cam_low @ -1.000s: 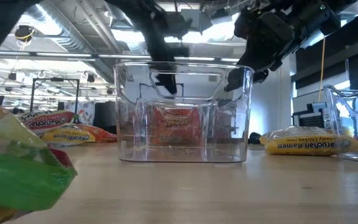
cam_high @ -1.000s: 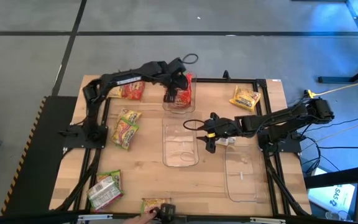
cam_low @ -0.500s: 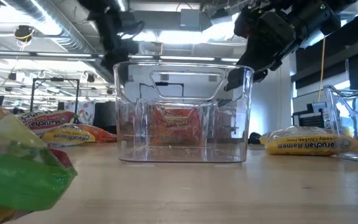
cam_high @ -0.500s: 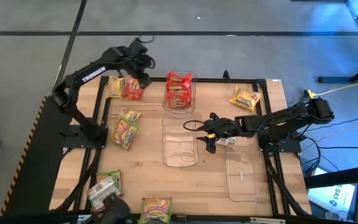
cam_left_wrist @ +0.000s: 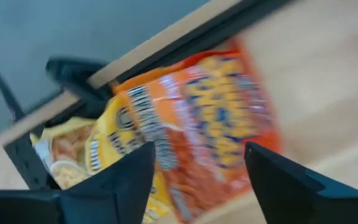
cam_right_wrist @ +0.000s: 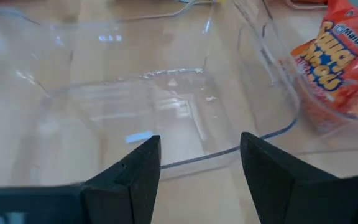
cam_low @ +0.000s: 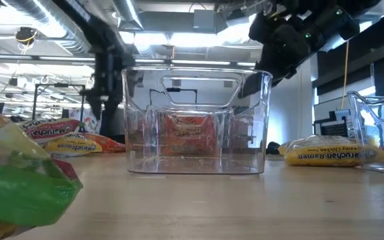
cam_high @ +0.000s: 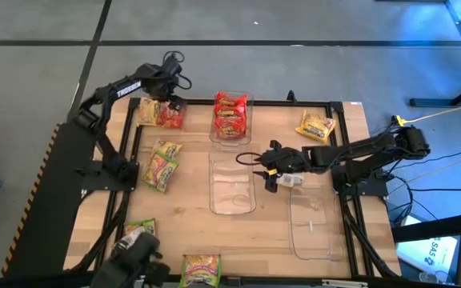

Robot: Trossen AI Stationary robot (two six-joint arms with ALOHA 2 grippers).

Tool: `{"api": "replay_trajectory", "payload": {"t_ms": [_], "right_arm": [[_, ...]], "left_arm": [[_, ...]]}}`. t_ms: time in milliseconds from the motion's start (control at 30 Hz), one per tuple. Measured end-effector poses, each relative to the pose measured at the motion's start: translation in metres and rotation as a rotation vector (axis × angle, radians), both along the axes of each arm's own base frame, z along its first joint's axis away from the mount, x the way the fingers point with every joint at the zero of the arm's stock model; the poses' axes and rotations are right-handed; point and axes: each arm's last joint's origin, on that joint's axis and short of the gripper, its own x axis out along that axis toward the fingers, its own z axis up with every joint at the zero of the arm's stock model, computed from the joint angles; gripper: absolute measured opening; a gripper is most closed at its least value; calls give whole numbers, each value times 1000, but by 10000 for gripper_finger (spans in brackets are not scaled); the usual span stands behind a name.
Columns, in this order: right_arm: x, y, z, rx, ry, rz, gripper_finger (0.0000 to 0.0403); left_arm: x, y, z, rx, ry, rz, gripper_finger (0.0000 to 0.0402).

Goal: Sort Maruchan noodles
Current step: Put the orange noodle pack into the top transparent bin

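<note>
Red noodle packets lie in the far clear bin, also seen in the low view. My left gripper is open above a red packet and a yellow packet lying side by side at the table's far-left corner. My right gripper is open in the air beside the right rim of the empty middle bin. Its wrist view looks into that bin. Neither gripper touches a packet.
A third clear bin stands to the right. Loose packets: a yellow one far right, two green/pink ones on the left, two near-left, one at the near edge. A dark shape reaches over the near-left edge.
My left gripper has left the far bin with the red packets and swung toward the table's left, ending over the red and yellow packets at the far-left corner. My right gripper has barely moved. The dark shape at the near edge has moved from the middle toward the left.
</note>
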Motion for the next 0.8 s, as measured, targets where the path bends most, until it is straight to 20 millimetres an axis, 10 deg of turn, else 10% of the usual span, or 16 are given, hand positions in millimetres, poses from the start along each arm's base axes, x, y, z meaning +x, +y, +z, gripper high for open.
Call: {"api": "replay_trajectory", "payload": {"t_ms": [233, 800], "right_arm": [[0, -21, -1, 4, 15, 33, 193], [-5, -26, -10, 7, 21, 44, 193]], "left_arm": [[-23, 26, -40, -136, 11, 165, 277], [-17, 36, -54, -290, -335, 127, 262]]}}
